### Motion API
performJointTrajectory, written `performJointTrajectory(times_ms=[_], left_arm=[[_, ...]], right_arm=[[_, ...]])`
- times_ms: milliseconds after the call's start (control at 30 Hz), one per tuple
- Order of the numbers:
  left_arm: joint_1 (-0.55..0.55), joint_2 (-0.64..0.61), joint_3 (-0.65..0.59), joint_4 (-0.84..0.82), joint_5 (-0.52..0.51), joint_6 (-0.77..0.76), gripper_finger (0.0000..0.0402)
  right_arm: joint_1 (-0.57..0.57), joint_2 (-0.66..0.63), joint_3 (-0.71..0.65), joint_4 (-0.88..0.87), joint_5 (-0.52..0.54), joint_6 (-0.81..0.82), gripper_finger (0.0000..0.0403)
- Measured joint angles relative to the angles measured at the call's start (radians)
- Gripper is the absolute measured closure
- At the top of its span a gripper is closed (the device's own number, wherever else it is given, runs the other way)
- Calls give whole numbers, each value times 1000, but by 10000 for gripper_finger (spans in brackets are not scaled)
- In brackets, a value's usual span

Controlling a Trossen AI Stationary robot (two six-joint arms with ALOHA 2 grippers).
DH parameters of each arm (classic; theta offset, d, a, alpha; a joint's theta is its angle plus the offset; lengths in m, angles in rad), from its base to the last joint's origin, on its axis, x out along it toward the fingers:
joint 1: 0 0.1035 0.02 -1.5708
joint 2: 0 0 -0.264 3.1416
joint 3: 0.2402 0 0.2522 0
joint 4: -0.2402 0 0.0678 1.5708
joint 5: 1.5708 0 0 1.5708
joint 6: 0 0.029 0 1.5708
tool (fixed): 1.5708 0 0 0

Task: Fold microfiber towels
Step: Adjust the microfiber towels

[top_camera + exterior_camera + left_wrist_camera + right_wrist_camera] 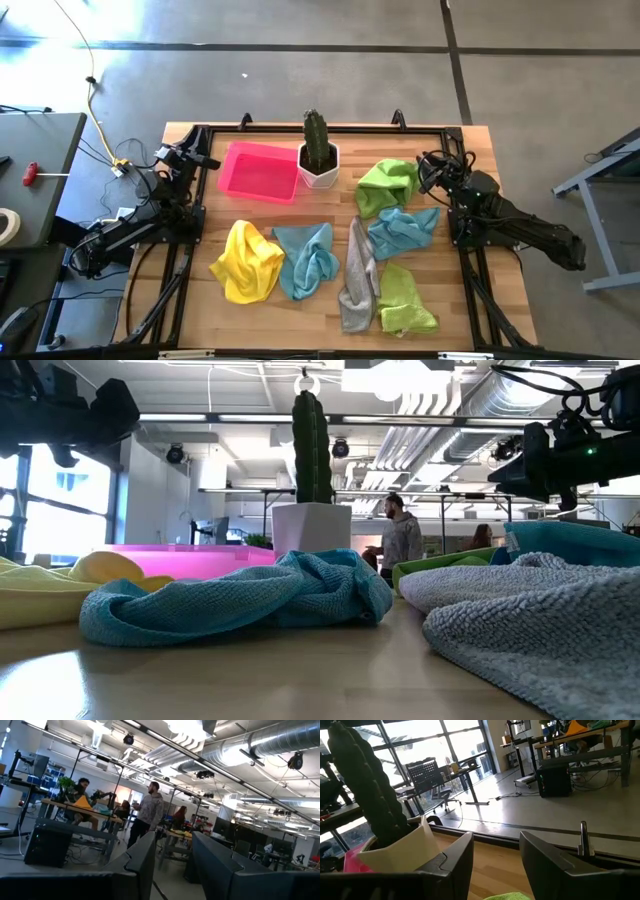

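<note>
Six crumpled microfiber towels lie unfolded on the wooden table [330, 310]: a yellow towel [247, 262], a light blue towel [307, 258], a grey towel [358, 276], a second light blue towel [402, 230] and two lime green towels [388, 186] [406, 300]. A potted cactus [319, 152] stands beside the pink tray [262, 170]. Both arms wait at the table's sides, left gripper [172, 857] and right gripper [495, 852] each with fingers parted, holding nothing.

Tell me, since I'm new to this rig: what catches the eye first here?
Six crumpled towels strewn over the table: yellow, two blue, grey and two green. Behind them, a tall cactus in a white pot stands beside a pink tray. The left tool and right tool wait, open, at the table's sides.
</note>
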Motion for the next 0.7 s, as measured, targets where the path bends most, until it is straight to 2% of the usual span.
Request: performJointTrajectory(times_ms=[100, 200, 433, 567, 700], left_arm=[[0, 0, 0, 0, 0, 0, 282], [0, 0, 0, 0, 0, 0, 282], [0, 0, 0, 0, 0, 0, 282], [0, 0, 0, 0, 0, 0, 282], [0, 0, 0, 0, 0, 0, 282]], right_arm=[[0, 0, 0, 47, -3, 58, 249], [0, 0, 0, 66, -51, 139, 249], [0, 0, 0, 72, -297, 159, 249], [0, 0, 0, 90, -417, 122, 249], [0, 0, 0, 85, -441, 35, 249]])
